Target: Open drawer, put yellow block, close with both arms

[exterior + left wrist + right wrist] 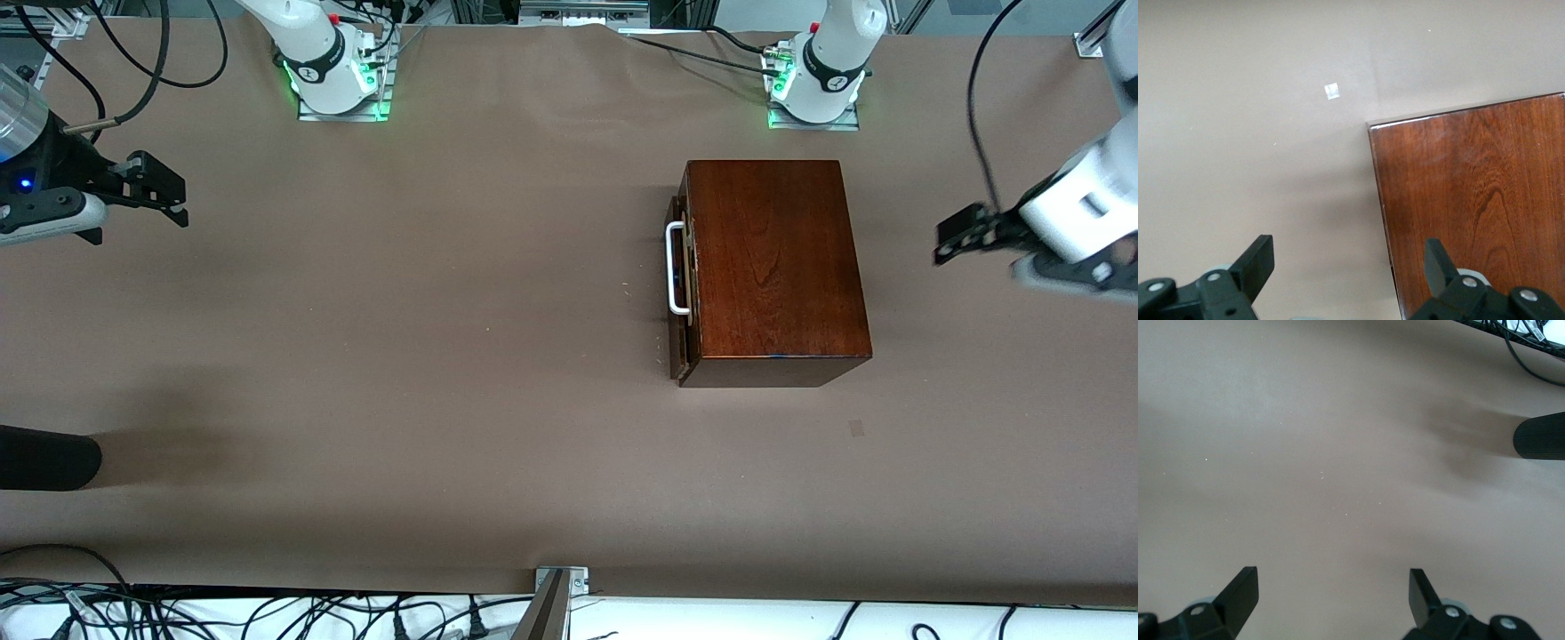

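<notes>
Hovering wide-open at opposite table ends, left gripper (953, 240) and right gripper (164, 191) flanked the shut drawer (680, 284); no yellow block visible, so either start or finished.

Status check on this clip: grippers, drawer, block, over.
Left gripper open, up beside wooden drawer box; right gripper open over bare table. Drawer shut or nearly, white handle untouched. No yellow block in view.
</notes>
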Available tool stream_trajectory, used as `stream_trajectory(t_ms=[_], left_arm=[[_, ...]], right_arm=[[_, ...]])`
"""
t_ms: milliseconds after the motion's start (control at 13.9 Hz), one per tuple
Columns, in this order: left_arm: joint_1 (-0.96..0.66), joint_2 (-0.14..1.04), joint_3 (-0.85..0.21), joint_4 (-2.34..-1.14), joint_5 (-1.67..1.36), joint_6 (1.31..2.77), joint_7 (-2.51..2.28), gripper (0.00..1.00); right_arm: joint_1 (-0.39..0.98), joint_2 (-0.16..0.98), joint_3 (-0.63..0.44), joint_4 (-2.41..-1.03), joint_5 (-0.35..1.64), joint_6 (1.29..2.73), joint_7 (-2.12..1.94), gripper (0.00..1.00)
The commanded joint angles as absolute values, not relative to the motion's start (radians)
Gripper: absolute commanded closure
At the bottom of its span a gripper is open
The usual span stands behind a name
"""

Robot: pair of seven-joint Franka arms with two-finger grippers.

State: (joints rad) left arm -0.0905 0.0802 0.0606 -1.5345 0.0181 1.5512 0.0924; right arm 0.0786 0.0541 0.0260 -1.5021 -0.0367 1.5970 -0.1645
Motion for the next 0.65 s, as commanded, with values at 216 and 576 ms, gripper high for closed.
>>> stream_trajectory(t_ms=[216, 576], left_arm=[[-0.117, 0.002, 0.058, -1.618, 0.058, 1.609, 0.011, 0.0], [-0.121, -0.005, 0.057, -1.615, 0.049, 1.609, 0.011, 0.0]], right_arm=[[0.077, 0.057, 0.029, -1.491, -0.032, 1.621, -0.155, 0.0], [0.075, 0.057, 0.028, -1.491, -0.035, 1.64, -0.155, 0.0]])
